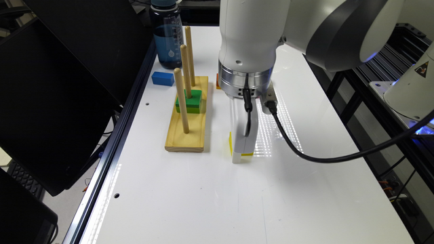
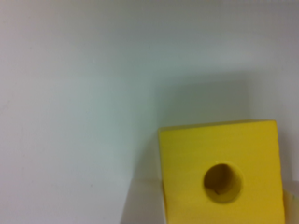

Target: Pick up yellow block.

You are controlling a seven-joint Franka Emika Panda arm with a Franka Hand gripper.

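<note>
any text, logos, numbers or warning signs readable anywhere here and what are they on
No word or number can be read.
Water bottle: a white droplet logo and a printed measuring scale, its figures too small to read.
White robot base at the exterior view's right: a triangular yellow warning sign with a symbol, no legible text.
Yellow block, blue block, green block and wooden peg stand: no markings.

The white Franka arm (image 1: 251, 40) comes in from the top of the exterior view and points straight down, its silver wrist ring (image 1: 244, 81) level. Below it the pincer (image 1: 241, 149) hangs vertical, its tip down at the tabletop (image 1: 203, 203).
</note>
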